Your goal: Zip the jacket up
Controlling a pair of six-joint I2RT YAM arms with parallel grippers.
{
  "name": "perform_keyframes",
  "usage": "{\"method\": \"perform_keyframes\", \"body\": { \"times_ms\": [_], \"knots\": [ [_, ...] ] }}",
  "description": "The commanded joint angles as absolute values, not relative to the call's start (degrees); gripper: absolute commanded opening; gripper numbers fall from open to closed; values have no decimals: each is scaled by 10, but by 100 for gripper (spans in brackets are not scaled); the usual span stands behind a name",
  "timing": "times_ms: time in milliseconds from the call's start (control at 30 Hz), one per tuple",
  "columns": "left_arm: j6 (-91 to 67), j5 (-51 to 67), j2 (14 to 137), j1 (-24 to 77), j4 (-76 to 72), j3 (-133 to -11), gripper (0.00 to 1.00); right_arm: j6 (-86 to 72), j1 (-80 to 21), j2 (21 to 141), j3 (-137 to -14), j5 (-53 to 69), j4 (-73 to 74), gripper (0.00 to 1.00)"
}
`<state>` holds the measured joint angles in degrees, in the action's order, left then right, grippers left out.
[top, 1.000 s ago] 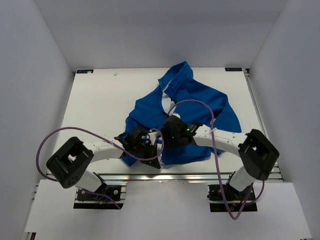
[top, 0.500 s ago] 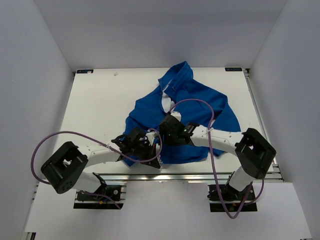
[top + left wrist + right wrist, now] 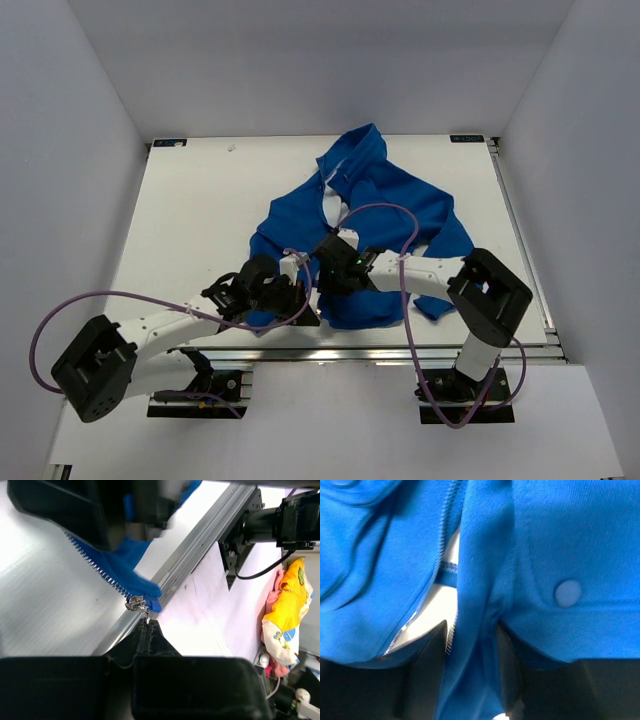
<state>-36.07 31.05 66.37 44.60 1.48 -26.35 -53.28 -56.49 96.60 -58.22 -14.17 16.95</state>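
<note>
The blue jacket [image 3: 385, 205] lies spread on the white table [image 3: 190, 220], collar at the far end. Its front is open, with white lining showing. My left gripper [image 3: 148, 625] is shut on the metal zipper pull, just below the slider [image 3: 135, 603] at the hem corner [image 3: 149, 591] by the table's near edge. In the top view the left gripper [image 3: 303, 308] sits at the jacket's lower left hem. My right gripper [image 3: 472, 645] is closing on a fold of the front edge with zipper teeth [image 3: 451, 635], and in the top view the right gripper [image 3: 322, 280] is just beside the left one.
An aluminium rail [image 3: 192, 555] runs along the table's near edge, with a black arm mount [image 3: 245, 540] beyond it. A yellow and pink cloth [image 3: 287, 605] lies off the table. A pale snap button [image 3: 568, 592] sits on the pocket flap. Purple cables [image 3: 385, 210] loop over the jacket.
The left arm's elbow swung down and left while its gripper stayed at the hem. The right gripper slid a little left, and its jaws narrowed onto the fabric fold.
</note>
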Motion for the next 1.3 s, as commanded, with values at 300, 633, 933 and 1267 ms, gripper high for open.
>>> {"method": "perform_keyframes", "body": {
  "times_ms": [300,633,933,1267],
  "knots": [
    [-367,329,616,450,94,-244,0,-516,-562,961,-638,-220,182,0],
    [-397,372,561,454,213,-208,0,-450,-492,954,-672,-268,173,0],
    [-410,383,565,455,191,-189,22,-387,-490,942,-654,-208,132,0],
    [-317,323,634,454,264,-330,98,-302,-492,843,-548,-46,108,40]
  ]
}}
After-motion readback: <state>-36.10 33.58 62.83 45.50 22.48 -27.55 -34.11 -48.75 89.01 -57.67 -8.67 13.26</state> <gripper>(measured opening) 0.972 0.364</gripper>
